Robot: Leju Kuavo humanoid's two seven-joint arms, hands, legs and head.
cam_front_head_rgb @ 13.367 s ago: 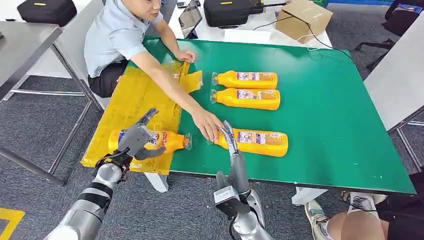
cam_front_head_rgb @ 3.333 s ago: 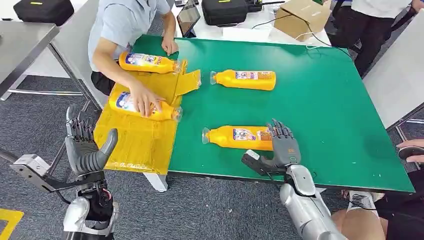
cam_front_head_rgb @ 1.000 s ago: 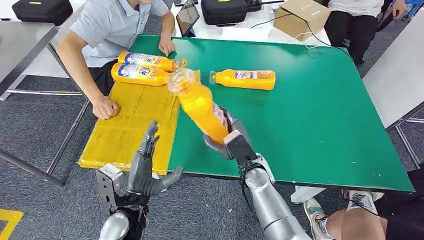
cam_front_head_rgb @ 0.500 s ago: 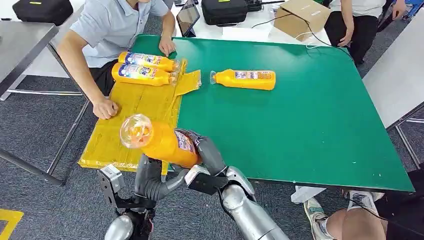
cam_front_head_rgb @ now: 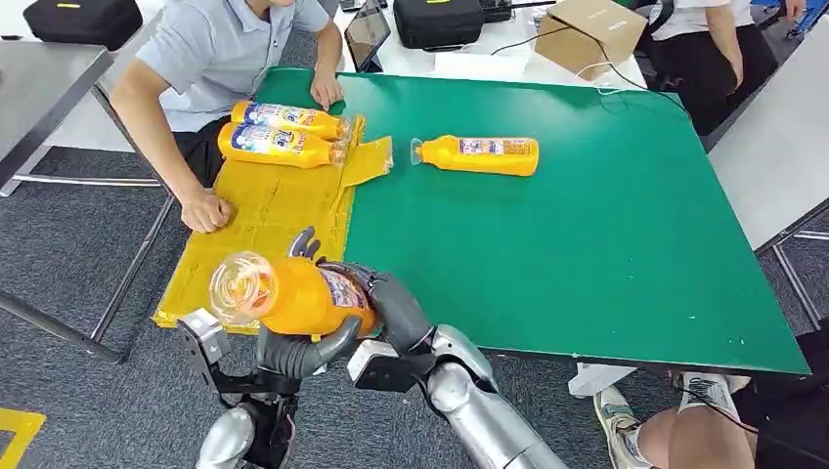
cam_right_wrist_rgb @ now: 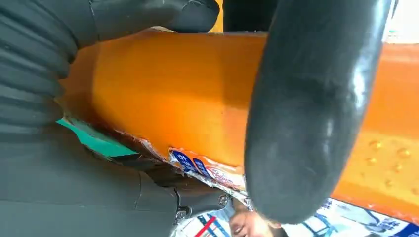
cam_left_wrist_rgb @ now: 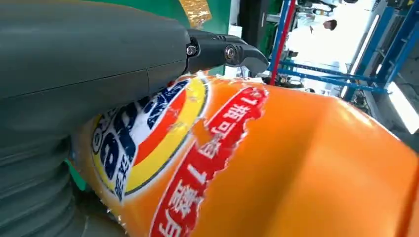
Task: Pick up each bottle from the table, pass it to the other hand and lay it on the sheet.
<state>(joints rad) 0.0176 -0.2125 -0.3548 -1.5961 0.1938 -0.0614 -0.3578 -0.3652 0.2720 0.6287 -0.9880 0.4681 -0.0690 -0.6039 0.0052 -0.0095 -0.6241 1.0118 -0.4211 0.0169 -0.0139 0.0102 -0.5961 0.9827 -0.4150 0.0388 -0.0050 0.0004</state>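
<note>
Person's fist (cam_front_head_rgb: 206, 211): rests on the yellow sheet (cam_front_head_rgb: 256, 256) at its outer edge, near the landing area; the bottle should come down well apart from it.

Laid bottles: two orange bottles (cam_front_head_rgb: 283, 134) lie side by side and touching at the sheet's far end, caps toward the green table (cam_front_head_rgb: 606, 234). The bare stretch of sheet nearer the robot is the obvious place for the next one.

Held bottle (cam_front_head_rgb: 293, 293): in the air over the near corner of the sheet, its clear cap end tipped toward the camera, its body between both hands. This looks like the handover itself.

Left hand (cam_front_head_rgb: 298, 347): cups the bottle from beneath, thumb hooked up around the base side, dark fingers reaching up behind it; the left wrist view has its grey finger lying on the label. Whether the grasp is firm enough to carry the weight alone I cannot tell.

Right hand (cam_front_head_rgb: 386, 298): wrapped on the base end, a finger across the orange body in the right wrist view. It should let go only once the left grasp is snug, and slide off toward the table side so it does not drag the bottle.

Next lay-down: likely best turned level, parallel to the two already down.

Remaining bottle (cam_front_head_rgb: 477, 155): lies on the table, far from both hands, cap toward the sheet.
</note>
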